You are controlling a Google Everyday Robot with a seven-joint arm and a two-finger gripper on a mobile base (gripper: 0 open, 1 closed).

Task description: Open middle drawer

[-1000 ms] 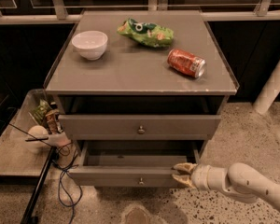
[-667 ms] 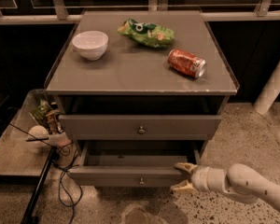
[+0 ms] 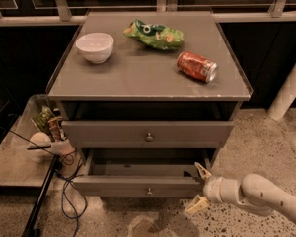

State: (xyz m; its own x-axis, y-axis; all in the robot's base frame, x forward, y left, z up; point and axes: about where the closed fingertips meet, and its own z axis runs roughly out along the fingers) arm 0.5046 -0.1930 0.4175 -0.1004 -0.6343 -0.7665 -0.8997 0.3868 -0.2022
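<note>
Now the gripper [image 3: 193,188] stands wide open, holding nothing. Its two pale fingers [image 3: 203,172] are spread somewhat wider than a second ago, when they were already apart at the same spot. One finger points up past the drawer's right side and the other slants down over the speckled floor [image 3: 266,147]. The middle drawer [image 3: 118,185] has not moved since then. It is pulled part way out of the grey cabinet [image 3: 138,78], low in the camera view, with its shallow box showing behind the front and its small round knob [image 3: 149,190] facing forward.

The right end of that drawer's front lies just at the gap between the spread fingers, to the left of the white arm [image 3: 256,194], which comes in from the lower right. I cannot tell whether either finger touches the drawer. The drawer above [image 3: 103,132] sits further in.

On the cabinet top lie a white bowl [image 3: 94,46], a green snack bag [image 3: 154,33] and a red can [image 3: 197,66] on its side.
</note>
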